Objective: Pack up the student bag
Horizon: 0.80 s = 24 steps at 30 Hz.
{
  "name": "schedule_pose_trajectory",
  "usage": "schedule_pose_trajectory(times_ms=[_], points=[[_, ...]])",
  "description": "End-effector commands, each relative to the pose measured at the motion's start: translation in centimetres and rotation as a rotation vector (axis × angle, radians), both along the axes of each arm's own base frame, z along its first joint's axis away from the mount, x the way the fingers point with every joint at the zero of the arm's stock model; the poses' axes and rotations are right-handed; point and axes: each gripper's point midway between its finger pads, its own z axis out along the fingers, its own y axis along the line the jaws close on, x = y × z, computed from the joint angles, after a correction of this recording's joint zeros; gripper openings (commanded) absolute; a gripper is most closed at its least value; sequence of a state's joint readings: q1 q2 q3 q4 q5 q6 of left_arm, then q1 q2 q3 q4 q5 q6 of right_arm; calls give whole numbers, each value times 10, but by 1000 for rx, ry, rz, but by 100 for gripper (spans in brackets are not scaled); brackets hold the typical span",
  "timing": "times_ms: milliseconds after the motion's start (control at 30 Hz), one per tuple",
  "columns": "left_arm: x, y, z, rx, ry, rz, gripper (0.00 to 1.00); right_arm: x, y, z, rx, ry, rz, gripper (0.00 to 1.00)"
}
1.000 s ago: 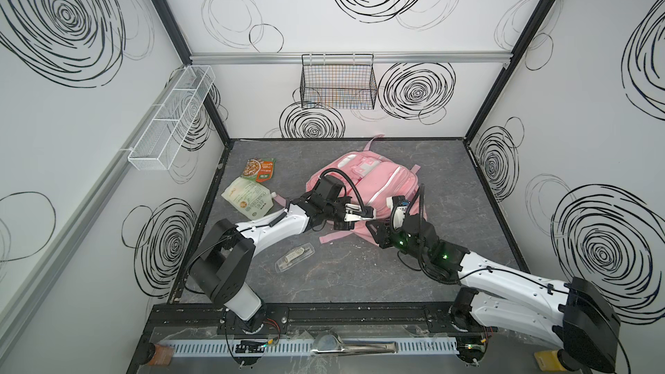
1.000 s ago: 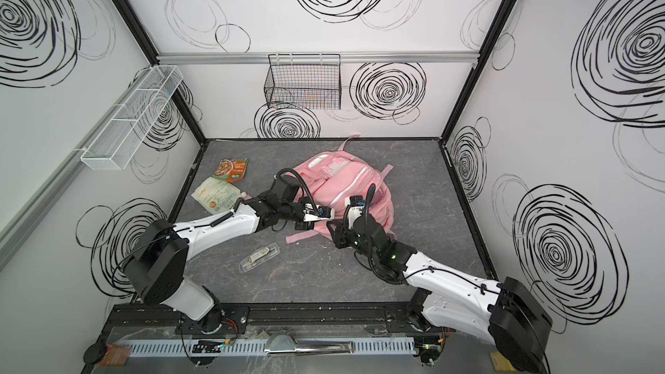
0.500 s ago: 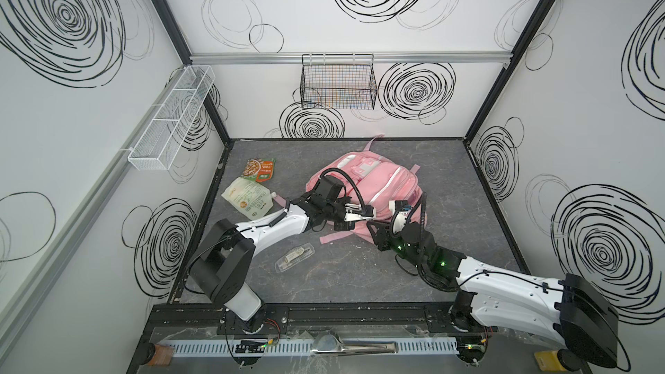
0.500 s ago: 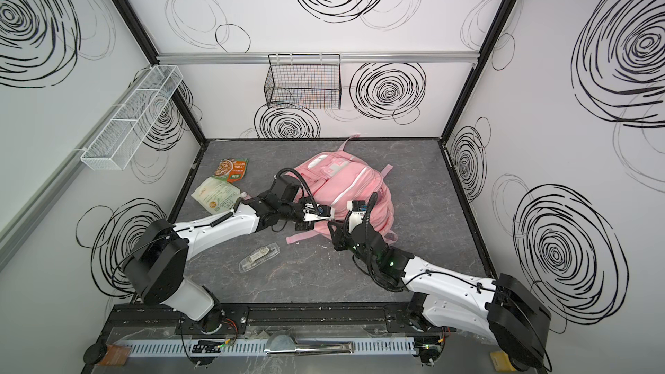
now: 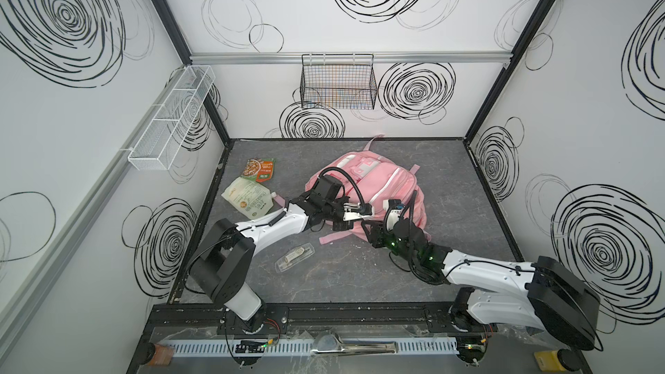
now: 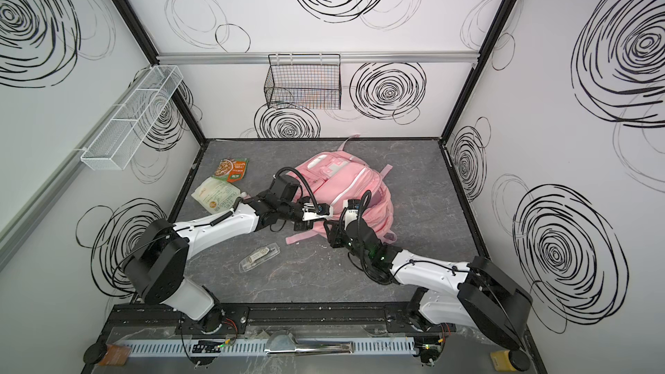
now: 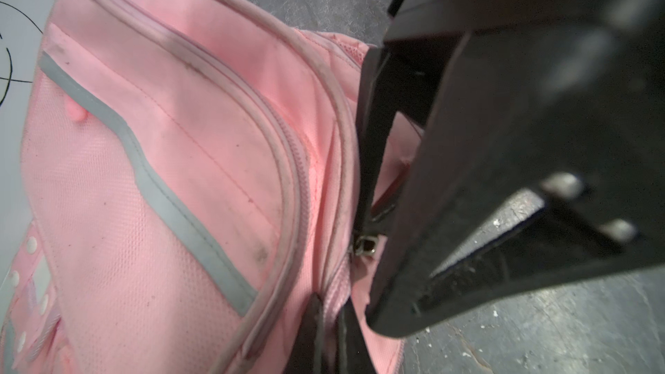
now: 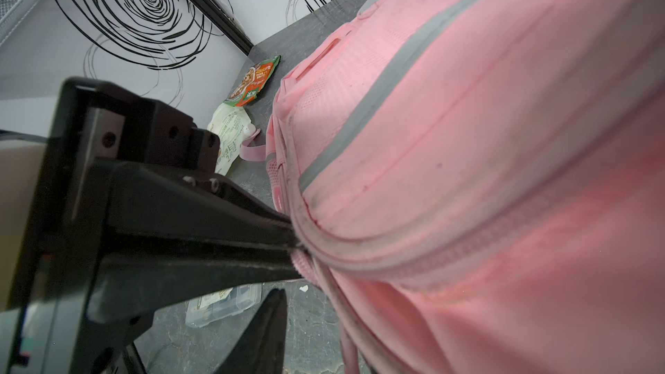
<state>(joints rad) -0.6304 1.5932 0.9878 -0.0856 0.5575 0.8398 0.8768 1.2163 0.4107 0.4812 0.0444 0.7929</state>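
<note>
The right gripper has crept slightly leftward along the near edge of the pink backpack, and its arm (elbow and forearm both) has swung leftward with it, bending more.

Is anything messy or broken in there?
Nothing looks broken. The student bag lies flat and slumped, with grey grime along its zipper piping in the left wrist view. White specks dot the table by it. An orange packet, a white pouch and a clear case lie loose, unpacked.

Illegibly small print on white pouch; clear case contents blurry; student bag's edge behind left arm.
</note>
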Motion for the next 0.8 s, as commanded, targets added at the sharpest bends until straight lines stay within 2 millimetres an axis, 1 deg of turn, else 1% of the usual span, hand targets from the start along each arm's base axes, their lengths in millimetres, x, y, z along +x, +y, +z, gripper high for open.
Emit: schedule_pose_trajectory(times_ms=[0,67,167,233,367,433,600,767], points=[[-11,-20,37,-130,1,-87,0,4,-5,-20,-39,48,-17,34],[-10,-19,38,-131,0,-82,0,2,-5,-21,-46,58,-12,30],[-7,-18,39,-134,-2,-75,0,-2,-9,-22,-43,72,-13,20],[-4,-16,40,-138,-3,-62,0,-6,-13,-21,-40,75,-19,12],[1,-12,39,-131,-8,-45,0,-10,-28,-16,-53,75,-50,2],[2,-10,38,-126,-15,-39,0,-11,-38,-13,-79,73,-77,0],[8,-4,37,-108,-33,-10,0,-11,-61,-9,-133,45,-98,0],[17,4,35,-83,-57,29,0,-13,-74,-5,-147,39,-85,0]])
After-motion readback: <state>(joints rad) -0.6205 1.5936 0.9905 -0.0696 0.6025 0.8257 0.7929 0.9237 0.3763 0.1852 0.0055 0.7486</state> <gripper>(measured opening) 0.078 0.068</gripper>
